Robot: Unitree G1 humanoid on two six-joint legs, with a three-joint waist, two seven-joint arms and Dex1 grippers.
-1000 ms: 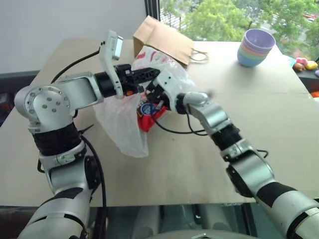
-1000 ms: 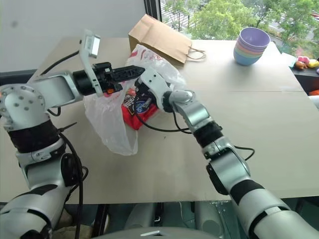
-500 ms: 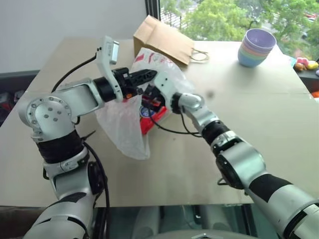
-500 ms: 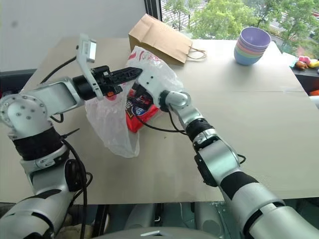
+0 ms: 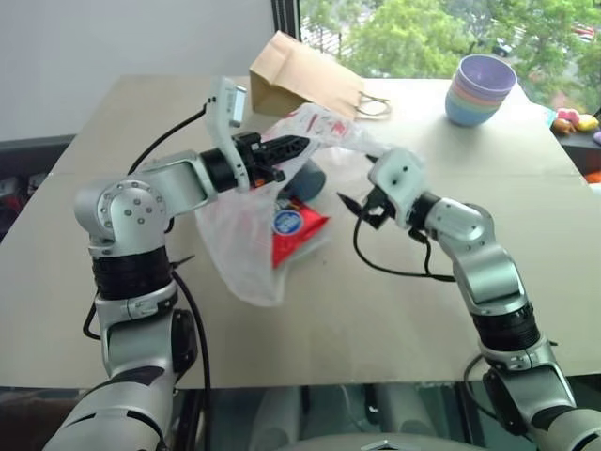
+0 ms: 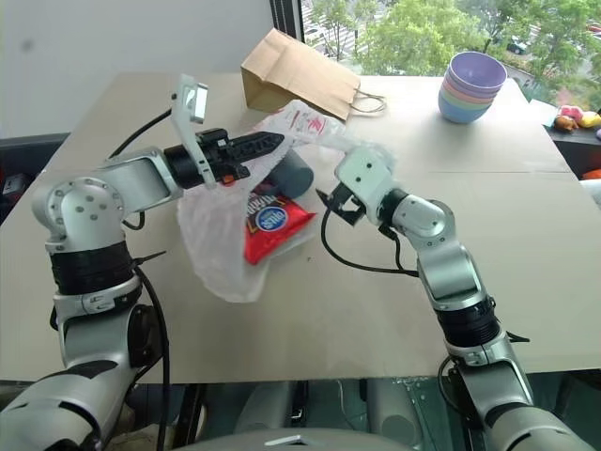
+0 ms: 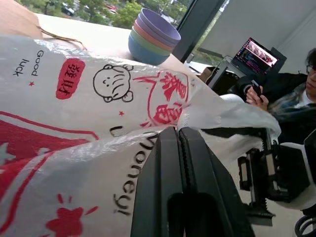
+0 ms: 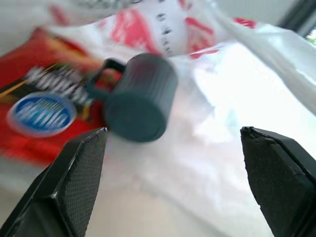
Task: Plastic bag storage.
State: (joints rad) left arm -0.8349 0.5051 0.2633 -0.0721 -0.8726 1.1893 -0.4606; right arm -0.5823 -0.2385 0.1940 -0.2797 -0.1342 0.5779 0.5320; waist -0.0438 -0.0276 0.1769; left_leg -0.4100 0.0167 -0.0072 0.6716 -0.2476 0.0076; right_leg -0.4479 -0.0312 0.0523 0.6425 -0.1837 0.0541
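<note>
The plastic bag (image 5: pixel 235 249), thin, white and printed in red, lies on the table with its upper edge lifted. My left gripper (image 5: pixel 285 146) is shut on that edge; in the left wrist view the closed fingers (image 7: pixel 177 163) pinch the printed film (image 7: pixel 74 98). Inside the bag's mouth lie a red snack packet (image 6: pixel 272 221) and a dark mug (image 6: pixel 293 169) on its side. My right gripper (image 6: pixel 333 202) hovers just right of the bag's mouth. It is open and empty, with its pads (image 8: pixel 74 173) spread wide before the mug (image 8: pixel 138 96).
A brown paper bag (image 5: pixel 305 75) lies at the back of the table (image 5: pixel 394 310). A stack of pastel bowls (image 5: pixel 482 89) stands back right. A black cable (image 5: pixel 376 268) trails from the right wrist. A person (image 7: pixel 296 98) sits beyond the table by a laptop (image 7: pixel 256 52).
My right gripper has pulled out of the bag to the right and opened. The dark mug now lies beside the snack packet in the bag's mouth. The left gripper still holds the bag's edge.
</note>
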